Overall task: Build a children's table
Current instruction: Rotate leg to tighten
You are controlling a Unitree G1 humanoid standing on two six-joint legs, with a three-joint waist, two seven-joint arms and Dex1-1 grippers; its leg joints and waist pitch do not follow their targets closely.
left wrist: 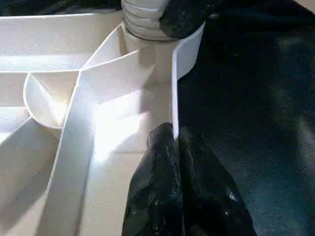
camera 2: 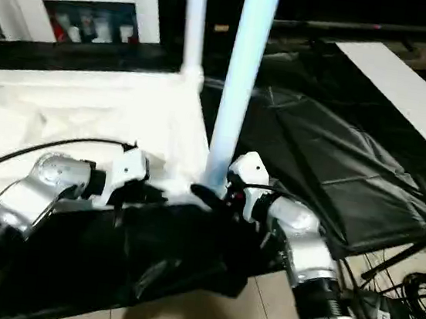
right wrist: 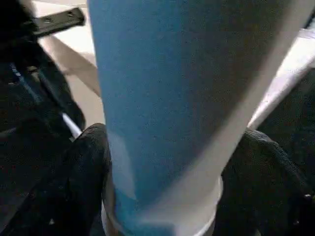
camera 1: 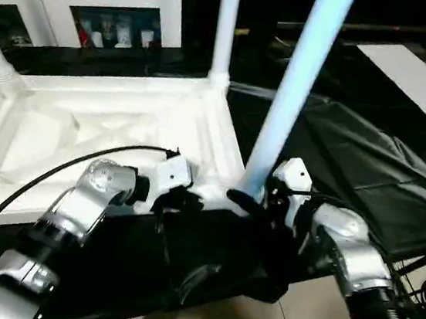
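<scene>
The tabletop [camera 1: 107, 139] lies upside down on a black cloth [camera 1: 367, 171]. A leg [camera 1: 295, 92] stands in its near corner. The right gripper [right wrist: 162, 196] is open around the leg's base. The left gripper [left wrist: 177, 142] is squeezed closed at the tabletop's rim.

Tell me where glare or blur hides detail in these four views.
Left eye view: the tabletop is washed out by glare, its ribs faint. Right eye view: soft blur, same glare. Left wrist view: a bright patch on the ribs, the cloth dark. Right wrist view: the leg is close and blurred, with a blue tint.
</scene>
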